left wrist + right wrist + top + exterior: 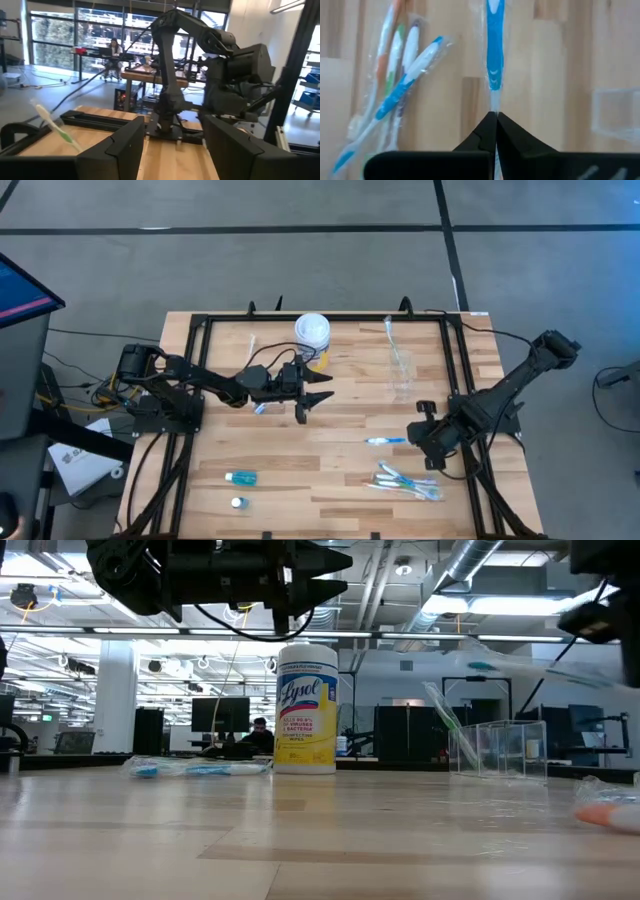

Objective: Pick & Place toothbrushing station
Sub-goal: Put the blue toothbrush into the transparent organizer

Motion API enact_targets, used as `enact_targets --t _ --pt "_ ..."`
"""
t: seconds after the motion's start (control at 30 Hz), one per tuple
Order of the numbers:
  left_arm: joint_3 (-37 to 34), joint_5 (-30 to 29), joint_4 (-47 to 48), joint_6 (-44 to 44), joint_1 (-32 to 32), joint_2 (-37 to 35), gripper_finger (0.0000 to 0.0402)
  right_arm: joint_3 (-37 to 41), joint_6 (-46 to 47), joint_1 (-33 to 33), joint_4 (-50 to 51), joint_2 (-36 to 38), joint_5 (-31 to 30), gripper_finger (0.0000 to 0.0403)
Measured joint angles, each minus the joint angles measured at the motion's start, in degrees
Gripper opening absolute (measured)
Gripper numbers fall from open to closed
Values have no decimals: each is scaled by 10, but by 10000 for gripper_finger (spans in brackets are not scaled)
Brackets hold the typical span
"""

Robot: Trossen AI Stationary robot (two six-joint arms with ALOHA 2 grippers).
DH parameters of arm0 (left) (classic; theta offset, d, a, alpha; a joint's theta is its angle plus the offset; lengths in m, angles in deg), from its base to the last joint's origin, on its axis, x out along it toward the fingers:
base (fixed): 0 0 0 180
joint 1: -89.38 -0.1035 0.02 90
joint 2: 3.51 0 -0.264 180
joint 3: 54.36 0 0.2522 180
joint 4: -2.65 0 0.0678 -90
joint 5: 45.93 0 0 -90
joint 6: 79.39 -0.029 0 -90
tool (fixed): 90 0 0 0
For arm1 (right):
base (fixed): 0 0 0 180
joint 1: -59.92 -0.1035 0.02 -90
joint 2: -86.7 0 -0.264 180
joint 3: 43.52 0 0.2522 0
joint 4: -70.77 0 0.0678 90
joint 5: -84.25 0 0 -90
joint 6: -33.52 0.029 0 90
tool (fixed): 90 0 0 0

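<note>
My right gripper (pixel 420 438) is shut on a wrapped blue-and-white toothbrush (pixel 385 441), held above the table's right part. A pile of wrapped toothbrushes (pixel 405 483) lies near the front right. A clear plastic cup (pixel 400 365) stands farther back, with a green toothbrush (pixel 445 710) leaning on its rim. A small blue tube (pixel 241 477) lies at the front left. My left gripper (pixel 315 398) hovers open above the table's middle, with nothing between its fingers (pixel 120 147). My right gripper pinches the toothbrush's thin wrapped end (pixel 493 106) between its two fingertips. The fingers slant down from the table's right and lie along the brush, which sticks out ahead of them toward the left. The low view shows the brush (pixel 540 668) lifted clear of the table.
A white-lidded, yellow-labelled canister (pixel 312 335) stands at the back centre, just behind my left gripper. A wrapped brush (pixel 260 408) lies under the left arm. A small white cap (pixel 237 502) sits near the front left. A black frame (pixel 200 320) runs around the table.
</note>
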Motion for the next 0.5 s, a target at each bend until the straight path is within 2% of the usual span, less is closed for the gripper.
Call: enact_targets --t 0.5 --pt "0 21 41 80 0 0 197 -146 -169 63 78 -127 -62 0"
